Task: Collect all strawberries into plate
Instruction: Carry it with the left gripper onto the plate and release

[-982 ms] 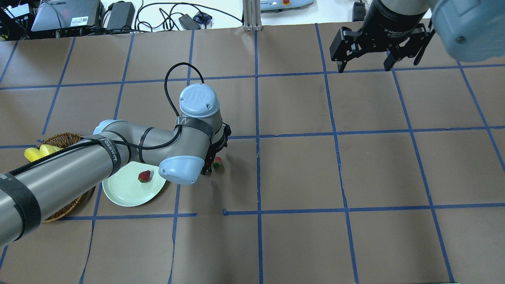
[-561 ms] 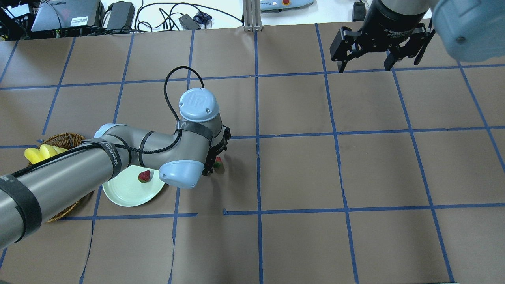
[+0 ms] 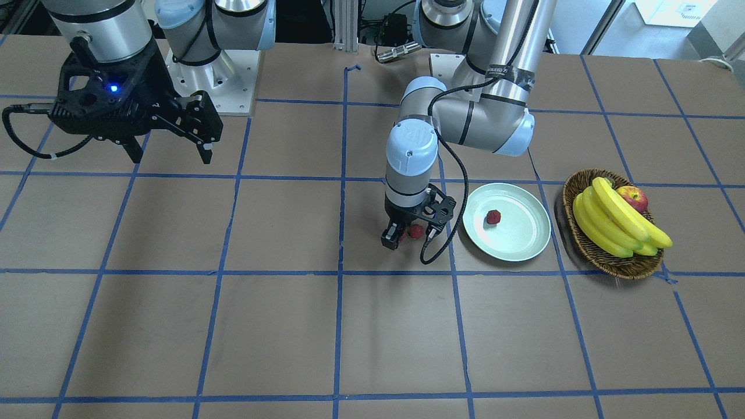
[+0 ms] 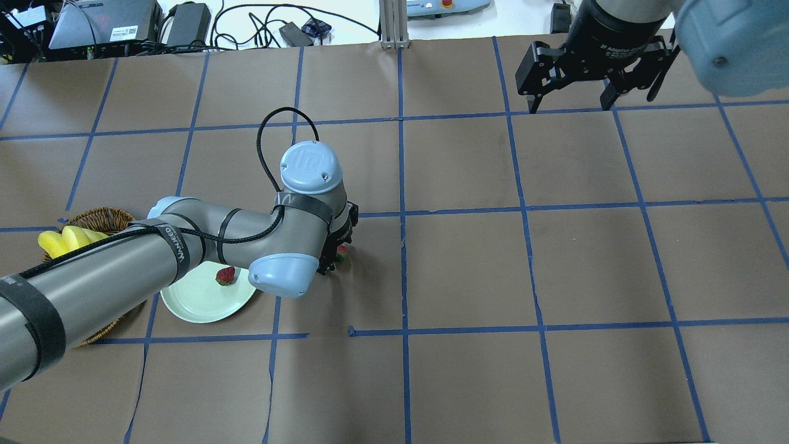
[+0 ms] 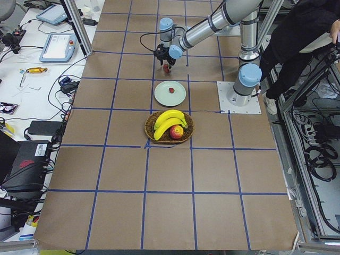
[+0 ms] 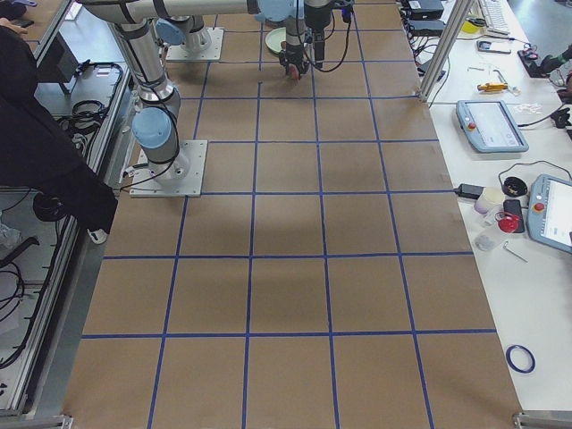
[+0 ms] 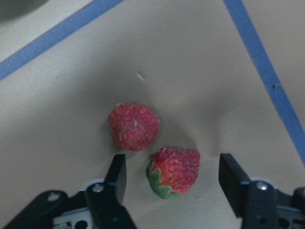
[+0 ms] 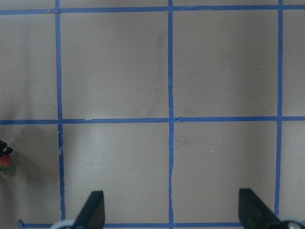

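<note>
Two strawberries lie close together on the brown table, one round [image 7: 133, 126] and one with a green cap [image 7: 174, 171]. My left gripper [image 7: 174, 179] is open and low over them, its fingers either side of the capped berry. In the front view the gripper [image 3: 410, 235] half hides the berries [image 3: 415, 231]; overhead only a bit of a berry [image 4: 341, 254] shows. A third strawberry [image 3: 493, 216] lies on the pale green plate [image 3: 524, 253], just beside the gripper. My right gripper [image 4: 570, 102] is open and empty, high at the far right.
A wicker basket [image 3: 611, 265] with bananas [image 3: 617, 218] and an apple [image 3: 633, 196] stands just beyond the plate. The left arm's black cable [image 3: 433, 256] hangs between gripper and plate. Blue tape lines grid the table.
My left gripper has sunk a little lower over the two berries on the table, hiding more of them overhead. The right arm has not moved.
</note>
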